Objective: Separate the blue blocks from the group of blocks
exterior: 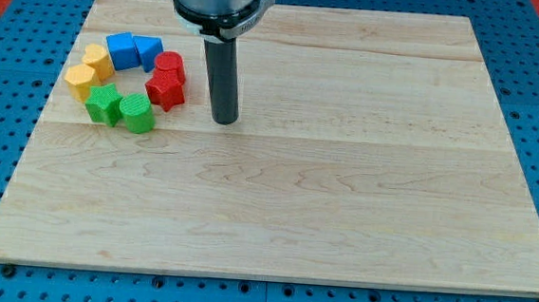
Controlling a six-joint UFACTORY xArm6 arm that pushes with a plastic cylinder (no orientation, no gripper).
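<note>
Eight blocks are seen in a ring at the upper left of the wooden board (pixel 341 223). Two blue blocks sit at the ring's top: a blue cube (pixel 121 49) and, touching it on the view's right, a blue wedge-like block (pixel 148 50); its exact shape cannot be made out. Two red blocks, an upper red block (pixel 169 66) and a star-like red block (pixel 165 89), close the ring's right side. Two green blocks (pixel 104 104) (pixel 136 113) lie at the bottom, two yellow blocks (pixel 97 60) (pixel 80 80) on the left.

No pincer is fitted, so no jaw state can be told. The tip (pixel 224 120) rests on the board to the view's right of the red blocks, near them but not touching, and below the level of the blue pair.

Step in hand is judged to be the approach; no blue block is separated yet. A straight push leftward from here would likely hit the red blocks first. A route toward the view's top and round the upper red block is advised. The ring's hollow centre looks tight for the rod, so the blues are probably best pushed sideways along the top edge, one at a time, with contact kept off the upper yellow block.
</note>
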